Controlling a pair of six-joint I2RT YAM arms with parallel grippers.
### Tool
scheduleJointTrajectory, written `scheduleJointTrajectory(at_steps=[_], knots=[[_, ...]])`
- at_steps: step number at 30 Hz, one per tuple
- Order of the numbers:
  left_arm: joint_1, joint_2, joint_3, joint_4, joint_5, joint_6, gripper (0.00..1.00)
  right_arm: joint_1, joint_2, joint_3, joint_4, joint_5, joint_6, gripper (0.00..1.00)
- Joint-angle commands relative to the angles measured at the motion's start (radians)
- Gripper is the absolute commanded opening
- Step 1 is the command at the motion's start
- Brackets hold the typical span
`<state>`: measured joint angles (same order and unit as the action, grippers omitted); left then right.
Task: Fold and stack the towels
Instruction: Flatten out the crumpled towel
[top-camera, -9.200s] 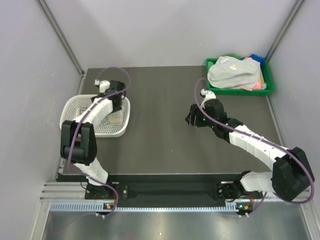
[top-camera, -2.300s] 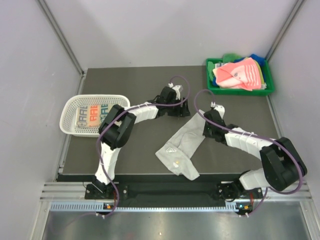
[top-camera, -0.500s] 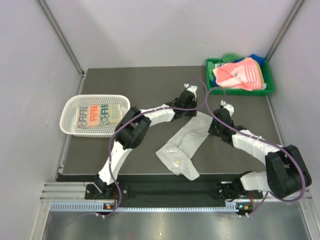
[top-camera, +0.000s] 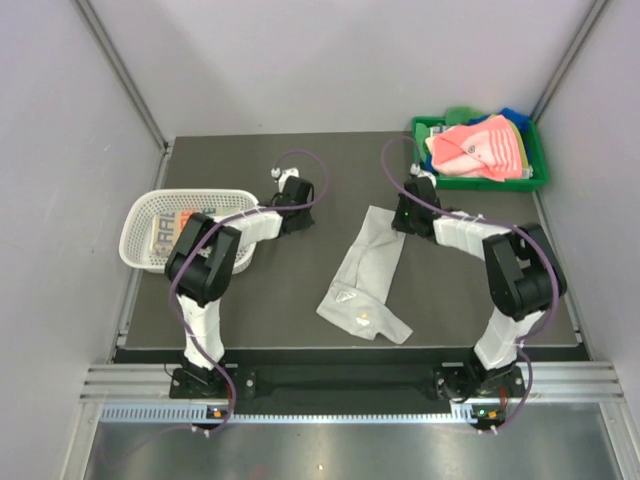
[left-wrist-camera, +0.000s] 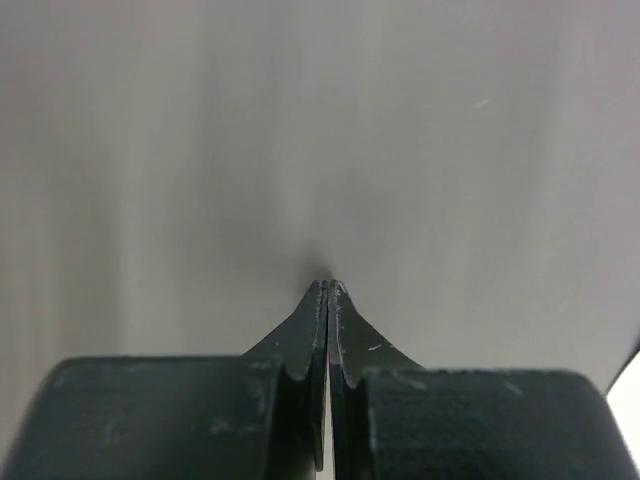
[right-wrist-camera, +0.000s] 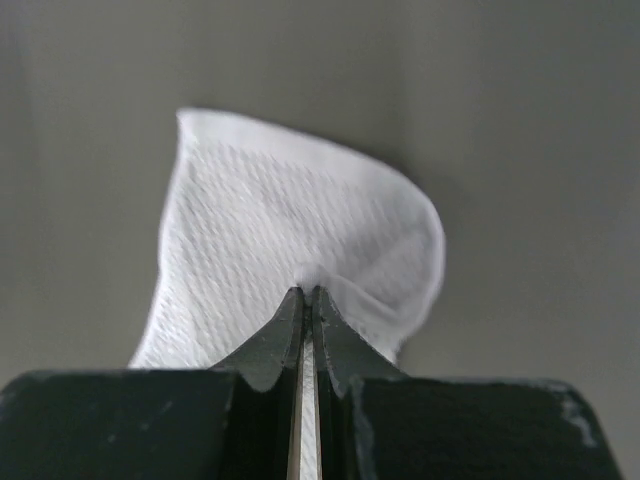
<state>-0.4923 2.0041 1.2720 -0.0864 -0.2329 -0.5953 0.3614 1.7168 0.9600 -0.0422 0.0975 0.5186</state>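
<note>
Both sets of jaws pressed together! Pinching the far corner of the grey-white towel (top-camera: 365, 270) with the right gripper (right-wrist-camera: 305, 292), rest sprawled mid-table; gripping nothing with the left gripper (left-wrist-camera: 327, 285), near the basket (top-camera: 140, 215).

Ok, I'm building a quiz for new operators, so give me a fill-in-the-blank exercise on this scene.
The ____ plastic tray holds the pink towel.
The white perforated plastic basket holds the white towel with coloured ____.
The right gripper pinches the plain grey-white towel; the left gripper holds ____.
Missing: green; letters; nothing.
</note>
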Motion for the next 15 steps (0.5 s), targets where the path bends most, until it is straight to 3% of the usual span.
scheduleJointTrajectory(at_steps=[1,5,7,8,11,15], knots=[[0.003,-0.051,-0.101,-0.02,0.049,0.024,0.0,-0.015,0.055,0.12,0.045,-0.028,-0.061,0.0],[0.0,-0.027,-0.033,0.002,0.181,0.054,0.02,-0.033,0.079,0.112,0.082,-0.115,-0.098,0.0],[-0.006,-0.001,0.019,-0.001,0.196,0.052,0.11,-0.036,0.116,0.14,0.087,-0.182,-0.104,0.0],[-0.006,0.005,0.033,0.002,0.205,0.048,0.21,-0.035,0.125,0.151,0.065,-0.167,-0.098,0.0],[-0.011,0.033,0.092,0.014,0.272,0.049,0.35,-0.036,0.13,0.161,-0.013,-0.03,-0.072,0.0],[-0.025,0.088,0.165,0.042,0.316,0.058,0.45,-0.035,0.171,0.184,-0.03,-0.01,-0.078,0.0]])
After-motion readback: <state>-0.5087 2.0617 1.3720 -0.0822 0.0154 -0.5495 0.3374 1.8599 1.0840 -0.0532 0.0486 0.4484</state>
